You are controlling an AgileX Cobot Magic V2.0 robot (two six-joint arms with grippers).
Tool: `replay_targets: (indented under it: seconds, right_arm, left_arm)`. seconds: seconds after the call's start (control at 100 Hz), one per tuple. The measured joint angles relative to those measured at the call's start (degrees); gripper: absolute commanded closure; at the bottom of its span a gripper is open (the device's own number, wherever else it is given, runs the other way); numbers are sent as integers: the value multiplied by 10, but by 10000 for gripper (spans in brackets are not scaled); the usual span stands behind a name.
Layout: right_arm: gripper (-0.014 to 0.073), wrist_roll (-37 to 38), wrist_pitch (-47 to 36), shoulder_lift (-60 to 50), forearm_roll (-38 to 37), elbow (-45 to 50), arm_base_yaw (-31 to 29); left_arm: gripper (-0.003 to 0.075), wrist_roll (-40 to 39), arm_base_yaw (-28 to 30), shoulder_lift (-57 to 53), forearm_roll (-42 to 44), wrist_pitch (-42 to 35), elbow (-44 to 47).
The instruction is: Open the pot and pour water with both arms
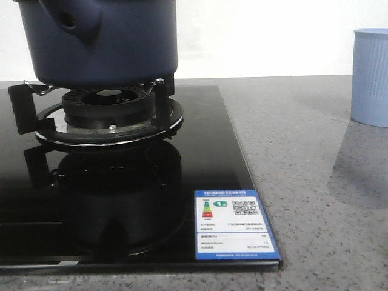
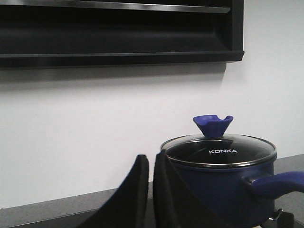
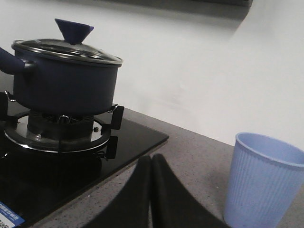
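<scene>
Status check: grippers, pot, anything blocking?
Both grippers, left and right, shut and empty. Pot on burner, lid on. Cup off to the right, nothing blocking.

The front view sits low and close to the black cooktop (image 1: 121, 200), facing forward to the white wall, so the pot (image 1: 97, 39) is cut off at the top and the cup (image 1: 370, 76) at the right edge. The left wrist view looks level past its own fingers (image 2: 137, 190) at the pot (image 2: 223, 190) and wall, a dark shelf (image 2: 118, 33) overhead. The right wrist view looks from the opposite side, slightly downward; all 3 share the pot, 2 the cup (image 3: 261, 180).
</scene>
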Motion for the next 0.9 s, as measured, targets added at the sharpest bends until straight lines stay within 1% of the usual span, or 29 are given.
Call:
replay_targets:
  seconds: [0.47, 0.59, 0.66, 0.71, 0.81, 0.9]
  right_arm:
    - [654, 0, 0, 0, 0, 0, 0]
    - [654, 1, 0, 0, 0, 0, 0]
    - [654, 1, 0, 0, 0, 0, 0]
    - [654, 1, 0, 0, 0, 0, 0]
    - [654, 1, 0, 0, 0, 0, 0]
    - [654, 1, 0, 0, 0, 0, 0]
  left_arm:
    - [736, 0, 0, 0, 1, 0, 0]
    - [736, 0, 10, 0, 49, 9, 3]
    - [736, -7, 35, 0, 67, 13, 13]
    - [736, -20, 66, 0, 72, 14, 28]
    - [736, -70, 126, 0, 87, 20, 70]
    - [736, -111, 151, 0, 105, 22, 104]
